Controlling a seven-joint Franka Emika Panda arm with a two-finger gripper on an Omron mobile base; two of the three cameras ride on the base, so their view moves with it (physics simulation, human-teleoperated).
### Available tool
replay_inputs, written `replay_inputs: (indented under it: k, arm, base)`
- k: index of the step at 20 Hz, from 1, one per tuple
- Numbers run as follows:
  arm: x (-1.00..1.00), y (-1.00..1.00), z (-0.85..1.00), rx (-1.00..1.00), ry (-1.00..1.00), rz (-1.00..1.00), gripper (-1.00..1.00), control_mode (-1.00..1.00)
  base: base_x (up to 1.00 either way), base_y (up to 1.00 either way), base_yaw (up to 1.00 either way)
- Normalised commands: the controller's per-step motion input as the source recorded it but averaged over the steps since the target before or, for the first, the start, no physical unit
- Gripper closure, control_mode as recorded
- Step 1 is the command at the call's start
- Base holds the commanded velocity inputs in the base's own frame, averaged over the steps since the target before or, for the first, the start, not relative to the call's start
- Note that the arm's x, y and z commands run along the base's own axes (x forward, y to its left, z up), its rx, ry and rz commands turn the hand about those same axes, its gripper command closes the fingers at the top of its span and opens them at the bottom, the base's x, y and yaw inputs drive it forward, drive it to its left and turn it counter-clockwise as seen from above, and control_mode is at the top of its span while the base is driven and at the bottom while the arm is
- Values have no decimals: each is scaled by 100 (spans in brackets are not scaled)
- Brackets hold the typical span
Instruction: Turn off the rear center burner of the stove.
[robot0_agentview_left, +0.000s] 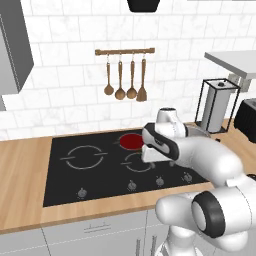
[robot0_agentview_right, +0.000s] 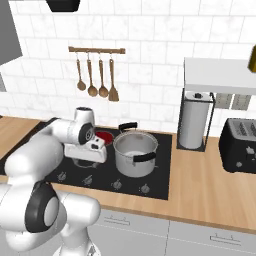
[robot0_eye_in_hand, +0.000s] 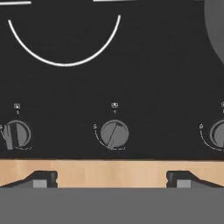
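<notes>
My gripper (robot0_eye_in_hand: 111, 179) hangs above the front edge of the stove (robot0_agentview_left: 70, 180), fingers spread wide and grasping nothing. In the hand view the two fingertips (robot0_eye_in_hand: 41, 179) frame a strip of wooden counter (robot0_eye_in_hand: 111, 170); just beyond it lies the row of silver knobs, with one knob (robot0_eye_in_hand: 114, 134) centred between the tips, a second knob (robot0_eye_in_hand: 16, 134) to its left and a third at the right edge. The rear burner (robot0_agentview_left: 131, 141) glows solid red at the back middle of the cooktop, beside my forearm. A steel pot (robot0_agentview_right: 134, 152) stands on the stove's right side. Wooden utensils (robot0_agentview_left: 125, 80) hang on the tiled wall.
</notes>
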Motion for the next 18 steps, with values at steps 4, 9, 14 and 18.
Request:
replay_inputs:
  k: [4, 9, 14, 18]
  arm:
    - [18, 0, -53, 0, -12, -12, -100, -100]
    - [2, 0, -38, 2, -7, -16, -100, -100]
    - [-17, 0, -39, 0, -1, -11, -100, -100]
    - [1, 0, -23, 0, -1, -10, -100, -100]
  base:
    - [0, 0, 0]
    - [0, 0, 0]
    - [0, 0, 0]
    - [0, 0, 0]
